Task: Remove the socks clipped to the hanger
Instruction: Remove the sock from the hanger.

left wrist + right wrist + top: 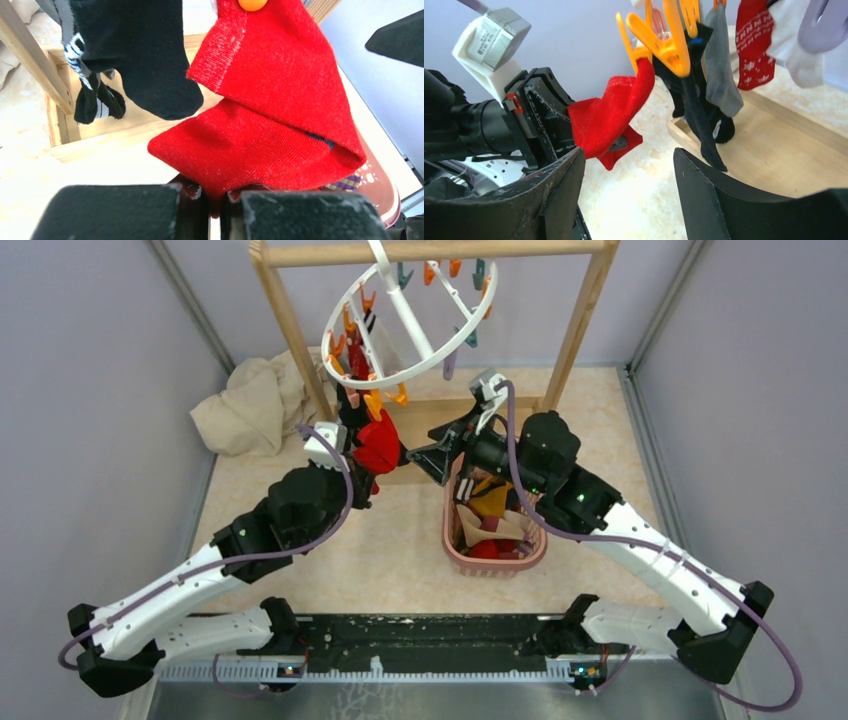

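The white ring hanger (pixel 410 325) hangs tilted from the wooden rack, with several socks still clipped on its left side. A plain red sock (pixel 270 115) hangs from an orange clip (pixel 664 40). My left gripper (pixel 215 200) is shut on the lower corner of this red sock (pixel 378 445) and holds it slack and folded. My right gripper (pixel 629 170) stands open just right of the red sock (pixel 609 117), with nothing between its fingers (pixel 425 458). A black sock (pixel 145 55) hangs to the left. Grey (pixel 724 65), red-patterned (pixel 754 45) and white (pixel 799 55) socks hang behind.
A pink basket (pixel 455 540) holding loose socks sits under the right arm. The wooden rack's left post (pixel 290 330) and base board (pixel 784 145) stand close behind the grippers. A beige cloth (pixel 250 405) lies crumpled at the back left. Grey walls close both sides.
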`<state>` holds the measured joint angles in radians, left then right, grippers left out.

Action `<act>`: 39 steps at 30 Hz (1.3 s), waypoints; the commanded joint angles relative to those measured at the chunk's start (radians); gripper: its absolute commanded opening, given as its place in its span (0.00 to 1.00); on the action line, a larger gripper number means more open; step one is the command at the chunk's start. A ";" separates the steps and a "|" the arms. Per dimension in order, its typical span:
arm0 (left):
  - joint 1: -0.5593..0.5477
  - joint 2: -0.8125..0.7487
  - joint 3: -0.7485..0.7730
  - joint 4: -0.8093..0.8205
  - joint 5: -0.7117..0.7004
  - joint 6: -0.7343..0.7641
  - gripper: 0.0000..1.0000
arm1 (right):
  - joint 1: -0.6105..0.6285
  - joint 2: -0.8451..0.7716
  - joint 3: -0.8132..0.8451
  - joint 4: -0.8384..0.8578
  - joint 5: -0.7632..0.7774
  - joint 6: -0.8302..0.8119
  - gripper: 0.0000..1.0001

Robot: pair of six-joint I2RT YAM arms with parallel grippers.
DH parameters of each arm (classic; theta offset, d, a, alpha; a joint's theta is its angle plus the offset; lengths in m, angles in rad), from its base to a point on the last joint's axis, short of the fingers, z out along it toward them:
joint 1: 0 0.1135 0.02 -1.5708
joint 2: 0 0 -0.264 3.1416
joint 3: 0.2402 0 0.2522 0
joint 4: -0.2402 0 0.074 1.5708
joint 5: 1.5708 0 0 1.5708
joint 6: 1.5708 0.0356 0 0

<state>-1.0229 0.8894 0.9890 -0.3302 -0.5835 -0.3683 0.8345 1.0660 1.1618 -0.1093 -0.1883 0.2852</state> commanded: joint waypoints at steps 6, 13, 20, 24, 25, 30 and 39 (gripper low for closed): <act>0.007 -0.061 0.046 0.006 -0.018 0.022 0.07 | -0.005 0.103 0.174 0.155 -0.123 0.001 0.49; 0.007 -0.087 0.025 -0.020 -0.021 -0.001 0.08 | -0.003 0.201 0.248 0.196 -0.177 0.029 0.40; 0.006 -0.095 0.010 -0.027 -0.009 -0.029 0.08 | 0.002 0.266 0.267 0.241 -0.147 0.000 0.44; 0.005 -0.098 0.008 -0.030 -0.004 -0.034 0.08 | 0.004 0.286 0.263 0.272 -0.116 -0.010 0.45; 0.006 -0.099 0.008 -0.031 -0.003 -0.034 0.08 | 0.006 0.292 0.264 0.282 -0.107 -0.011 0.46; 0.006 -0.099 0.007 -0.036 -0.004 -0.037 0.08 | 0.009 0.312 0.280 0.292 -0.073 -0.017 0.49; 0.006 -0.103 0.009 -0.041 0.003 -0.042 0.08 | 0.010 0.322 0.308 0.296 -0.043 -0.027 0.51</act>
<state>-1.0203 0.7990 1.0000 -0.3679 -0.5907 -0.4004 0.8375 1.3861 1.4014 0.1226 -0.2516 0.2783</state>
